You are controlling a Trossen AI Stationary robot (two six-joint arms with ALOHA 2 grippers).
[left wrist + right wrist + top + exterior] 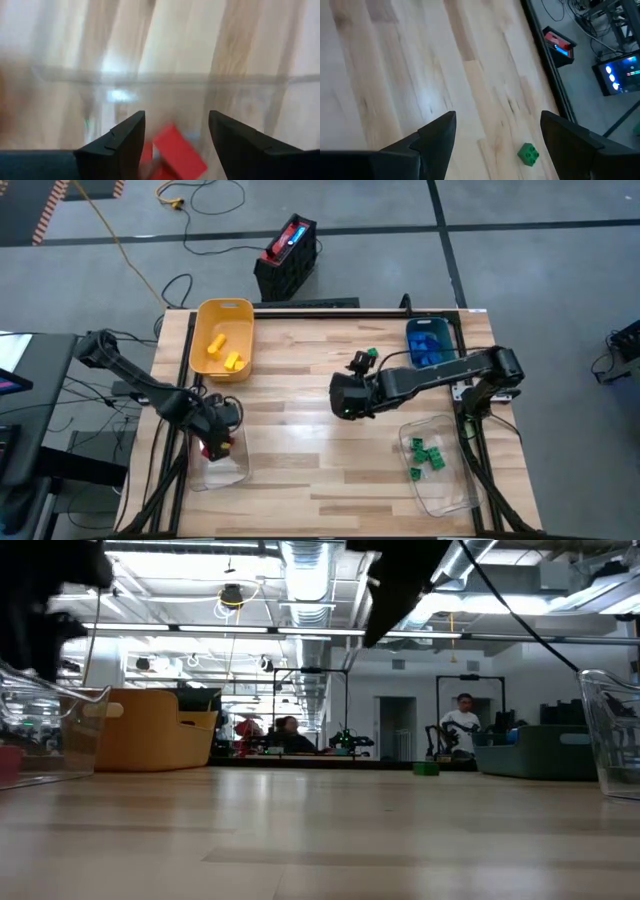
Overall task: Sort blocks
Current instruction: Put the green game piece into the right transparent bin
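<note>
Left claw [176, 131] spread above a tilted red block [178, 152], its long axis diagonal, near the surface's [300, 440] left edge. Right claw [497, 132] spread mid-surface, a green block [528, 153] near it.

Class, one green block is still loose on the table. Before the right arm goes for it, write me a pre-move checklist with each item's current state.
1. Right gripper open and empty: ok.
2. Loose green block visible, nothing stacked on it: ok.
3. Right gripper over the block: not ok; it sits beside it above bare wood.
4. Clear bin with green blocks has room: ok.
5. Left gripper away from the right arm's path, over the other clear bin: ok.
6. Red block released: ok; it is below the open fingers.
</note>
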